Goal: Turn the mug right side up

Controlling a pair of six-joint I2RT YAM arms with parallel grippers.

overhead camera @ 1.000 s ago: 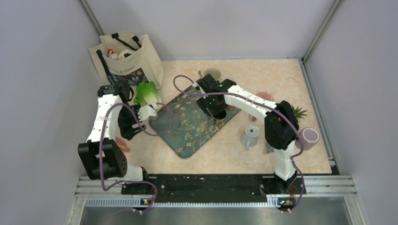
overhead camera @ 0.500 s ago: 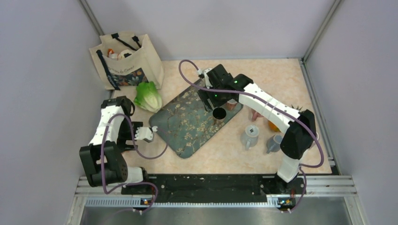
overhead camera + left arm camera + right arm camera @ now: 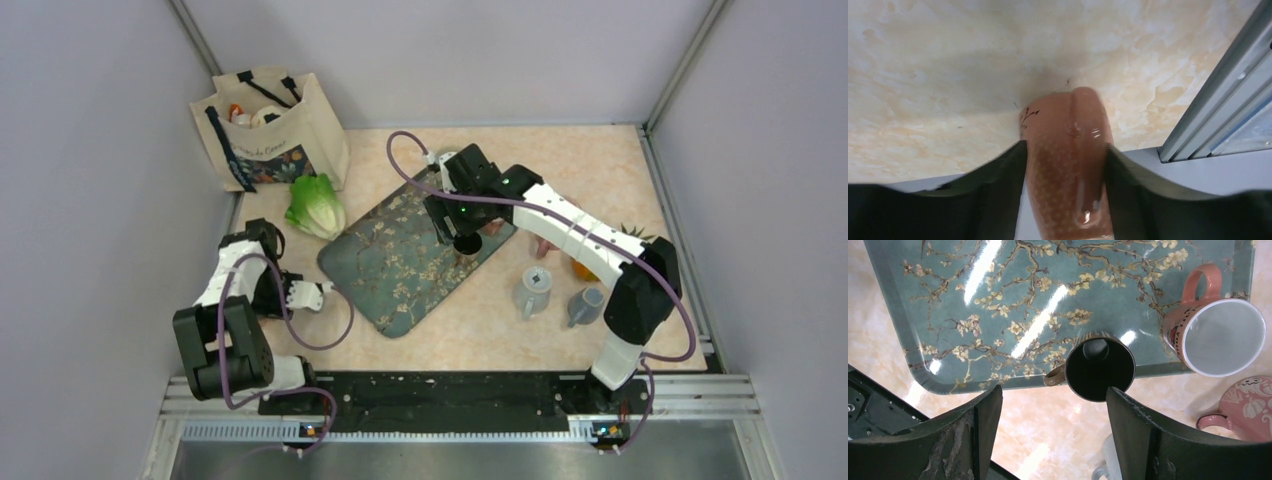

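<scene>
The brown mug (image 3: 466, 243) stands upright with its dark mouth up, on the right-hand edge of the blossom-patterned tray (image 3: 400, 260). In the right wrist view the mug (image 3: 1099, 366) lies just beyond my fingers, its handle to the left. My right gripper (image 3: 452, 212) is open and empty above it, and in its own view (image 3: 1055, 440) nothing is between the jaws. My left gripper (image 3: 312, 294) is low over the near-left of the table. In the left wrist view it (image 3: 1065, 200) is closing on a reddish-brown mug lying on its side.
A salmon mug (image 3: 1220, 335) with a white inside lies on the tray's corner, and a pink mug (image 3: 1245, 407) lies beyond it. A grey mug (image 3: 533, 290), a small grey cup (image 3: 585, 303), an orange (image 3: 580, 268), a lettuce (image 3: 316, 205) and a tote bag (image 3: 265, 125) stand around.
My right gripper has lifted off the brown mug, which now stands alone with its mouth up. My left arm has swung from the lettuce down to the table's near left.
</scene>
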